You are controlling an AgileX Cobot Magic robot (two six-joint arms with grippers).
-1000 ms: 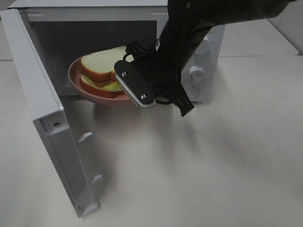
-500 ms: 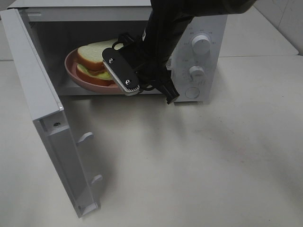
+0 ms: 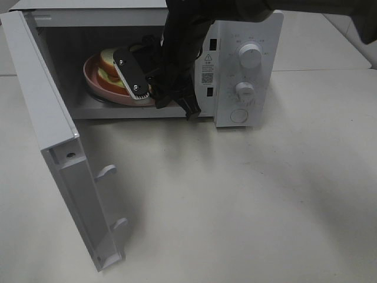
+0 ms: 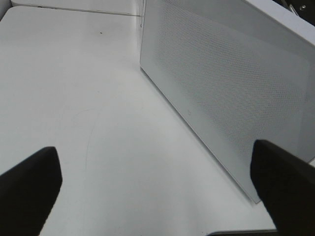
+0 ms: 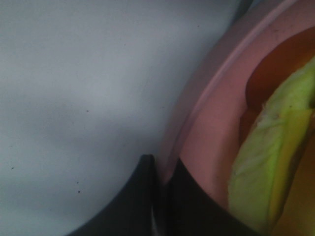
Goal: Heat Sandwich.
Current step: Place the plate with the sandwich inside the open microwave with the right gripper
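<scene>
Resting on a pink plate (image 3: 93, 85), the sandwich (image 3: 109, 66) is seen in the upper left of the high view, inside the cavity of the white microwave (image 3: 232, 35), with most of it hidden behind the black arm (image 3: 182, 41). In the right wrist view its green and yellow filling is shown close up, lying within the plate's raised edge. That edge is pinched by the right gripper (image 5: 163, 169), whose dark jaws are drawn narrow with only the rim between them. In the high view the gripper's body is reached into the cavity from the top centre of the frame. The door (image 3: 42, 100) is swung fully open along the left of the frame, and two knobs (image 3: 250, 55) are carried on the control panel at the upper right, with a round button (image 3: 238, 115) set below them. The left gripper (image 4: 155, 196) is held over the pale table (image 3: 253, 200) with its jaws spread wide and bare tabletop seen between them, beside a white perforated panel (image 4: 221, 88) that is probably the microwave's door.
</scene>
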